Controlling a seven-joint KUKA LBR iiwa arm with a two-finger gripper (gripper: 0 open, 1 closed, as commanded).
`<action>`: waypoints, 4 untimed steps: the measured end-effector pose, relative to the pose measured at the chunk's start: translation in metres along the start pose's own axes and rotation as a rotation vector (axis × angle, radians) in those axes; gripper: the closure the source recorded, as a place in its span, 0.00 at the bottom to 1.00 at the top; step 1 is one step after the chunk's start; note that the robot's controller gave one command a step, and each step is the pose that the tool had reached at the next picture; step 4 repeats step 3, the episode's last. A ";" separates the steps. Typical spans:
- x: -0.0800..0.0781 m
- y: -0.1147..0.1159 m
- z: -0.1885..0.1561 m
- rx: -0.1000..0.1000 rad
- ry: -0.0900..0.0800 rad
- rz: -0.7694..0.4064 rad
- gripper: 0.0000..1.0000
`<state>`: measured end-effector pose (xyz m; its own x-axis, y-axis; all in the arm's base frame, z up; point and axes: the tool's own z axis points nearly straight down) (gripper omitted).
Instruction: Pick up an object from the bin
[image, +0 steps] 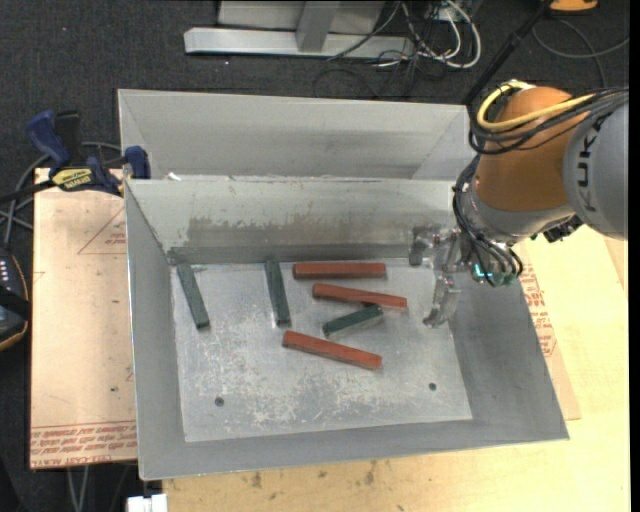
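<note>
1. The gripper (436, 314) hangs low over the right side of the bin floor. You see nothing in it, and you cannot tell whether it is open or closed. Risk: going down here meets bare metal beside the sloping right wall (500, 350) and comes up with nothing.
2. The nearest thing is the middle red-brown bar (360, 296), its right end just left of the gripper. Risk: contact at that end probably pushes or spins the bar rather than gripping it.
3. The short dark green bar (352, 321) lies just below that bar, nearly touching it. Risk: a grab may catch both.
4. Farther out are the upper red-brown bar (339, 270) and the lower red-brown bar (331, 350). The near green bar (277, 292) and the far green bar (192, 297) lie well left.
5. Pose: the arm enters from the right, with its orange wrist cover (525, 150) above the right wall. The tool points down, slightly leftward.
</note>
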<state>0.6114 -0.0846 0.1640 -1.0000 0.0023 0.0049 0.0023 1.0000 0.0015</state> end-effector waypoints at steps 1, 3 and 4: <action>-0.008 0.026 0.098 -0.001 -0.002 0.035 0.00; 0.014 0.047 -0.085 0.003 -0.016 -0.171 1.00; 0.014 0.047 -0.085 0.003 -0.016 -0.171 1.00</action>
